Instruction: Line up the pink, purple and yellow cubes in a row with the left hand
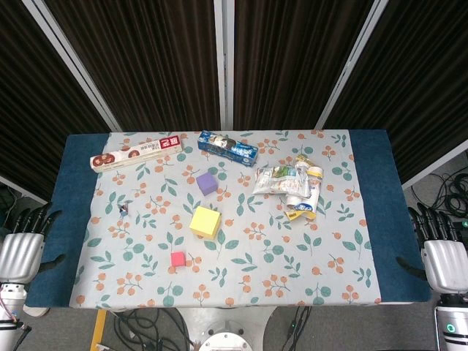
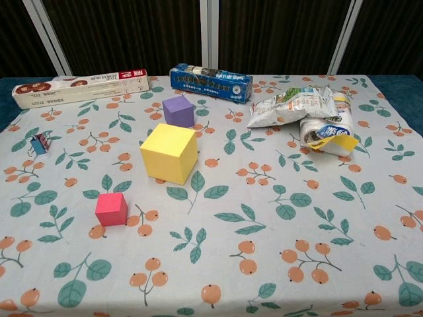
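Note:
On the flowered tablecloth a small pink cube [image 1: 178,258] [image 2: 111,209] lies nearest the front, left of centre. A larger yellow cube [image 1: 205,221] [image 2: 169,153] stands behind it, and a purple cube [image 1: 207,183] [image 2: 178,111] sits further back. The three run roughly front to back, with gaps between them. My left hand [image 1: 22,245] hangs off the table's left edge with its fingers apart and nothing in it. Beyond the right edge my right hand [image 1: 441,252] is likewise open and empty. Neither hand shows in the chest view.
A long red and white box [image 1: 136,153] [image 2: 80,88] and a blue packet [image 1: 227,148] [image 2: 211,82] lie along the back. A crumpled snack bag and a white pack sit at the right. A small clip [image 1: 123,210] [image 2: 39,144] lies at the left.

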`<state>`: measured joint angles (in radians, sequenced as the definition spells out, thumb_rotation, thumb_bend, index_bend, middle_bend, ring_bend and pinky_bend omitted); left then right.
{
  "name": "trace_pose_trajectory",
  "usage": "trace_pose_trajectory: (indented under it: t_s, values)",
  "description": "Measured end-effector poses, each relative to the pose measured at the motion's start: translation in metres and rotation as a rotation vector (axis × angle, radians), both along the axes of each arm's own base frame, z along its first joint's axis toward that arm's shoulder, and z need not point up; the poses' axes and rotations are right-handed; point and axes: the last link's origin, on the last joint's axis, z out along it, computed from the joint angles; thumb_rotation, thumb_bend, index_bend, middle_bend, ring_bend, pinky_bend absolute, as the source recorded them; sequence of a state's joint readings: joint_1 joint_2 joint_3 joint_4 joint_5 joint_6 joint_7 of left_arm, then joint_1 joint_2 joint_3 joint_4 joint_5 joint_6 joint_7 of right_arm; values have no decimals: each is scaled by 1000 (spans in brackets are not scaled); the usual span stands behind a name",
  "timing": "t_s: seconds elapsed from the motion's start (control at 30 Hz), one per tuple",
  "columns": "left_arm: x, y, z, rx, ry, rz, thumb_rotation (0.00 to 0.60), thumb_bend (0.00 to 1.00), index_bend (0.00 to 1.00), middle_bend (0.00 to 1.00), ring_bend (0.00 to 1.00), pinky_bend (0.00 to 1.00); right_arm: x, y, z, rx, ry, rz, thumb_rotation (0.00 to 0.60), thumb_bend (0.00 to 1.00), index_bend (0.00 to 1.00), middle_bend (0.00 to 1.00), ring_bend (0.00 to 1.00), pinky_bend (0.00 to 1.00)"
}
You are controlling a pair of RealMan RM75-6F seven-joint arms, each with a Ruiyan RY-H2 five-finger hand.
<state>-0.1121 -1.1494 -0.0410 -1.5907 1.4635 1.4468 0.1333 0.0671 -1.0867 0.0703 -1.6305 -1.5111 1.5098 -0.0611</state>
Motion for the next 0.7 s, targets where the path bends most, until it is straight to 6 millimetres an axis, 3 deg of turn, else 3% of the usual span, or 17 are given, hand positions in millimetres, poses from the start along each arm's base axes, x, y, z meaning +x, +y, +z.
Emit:
trace_pose_trajectory:
  t_s: [0.47,0.7]
  values:
    - [5,-3,1,-7,-36,-14,600,0,207,166,128,99,-2,2,2,-7,-9,7,600,26,0,27,0,0]
    - [17,15,5,-25,-82,-86,600,0,207,166,129,99,0,0,6,-15,-4,21,600,26,0,27,0,0]
